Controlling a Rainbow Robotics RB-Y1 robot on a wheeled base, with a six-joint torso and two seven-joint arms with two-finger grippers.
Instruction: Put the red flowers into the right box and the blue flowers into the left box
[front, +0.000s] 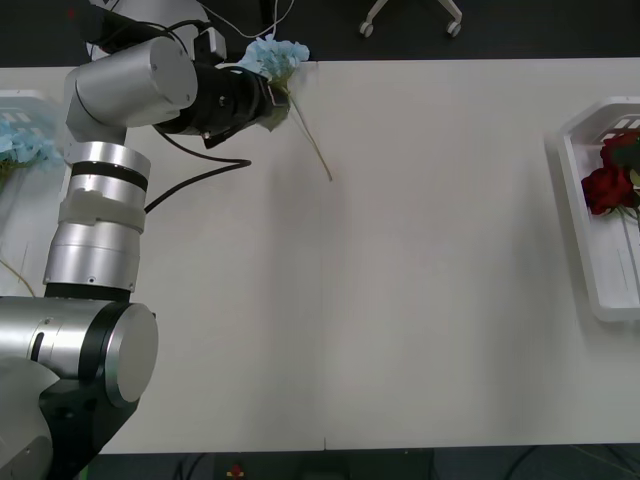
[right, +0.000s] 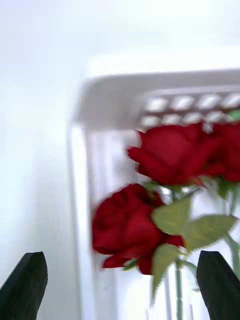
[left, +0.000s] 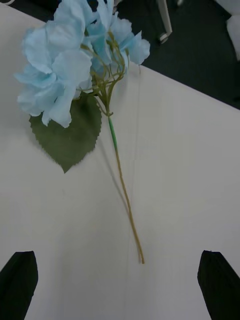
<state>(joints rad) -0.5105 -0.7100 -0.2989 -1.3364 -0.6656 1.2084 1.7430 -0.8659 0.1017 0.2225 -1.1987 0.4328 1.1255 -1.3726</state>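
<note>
One blue flower (front: 276, 56) lies on the white table near its far edge, its thin stem trailing toward me. My left gripper (front: 264, 100) hovers right at it. In the left wrist view the pale blue cluster (left: 75, 65) and its green leaf lie flat, and my left gripper (left: 119, 280) is open with the stem end between its fingers' line. More blue flowers (front: 18, 140) rest in the left box (front: 30, 98). Red flowers (front: 608, 186) lie in the right box (front: 600, 290). My right gripper (right: 122, 265) hangs open just above the red flowers (right: 165, 155) inside the right box (right: 115, 95).
The table's far edge runs just behind the blue flower, with dark floor and chair legs (front: 410, 18) beyond it. My left arm (front: 100, 200) covers the table's left side.
</note>
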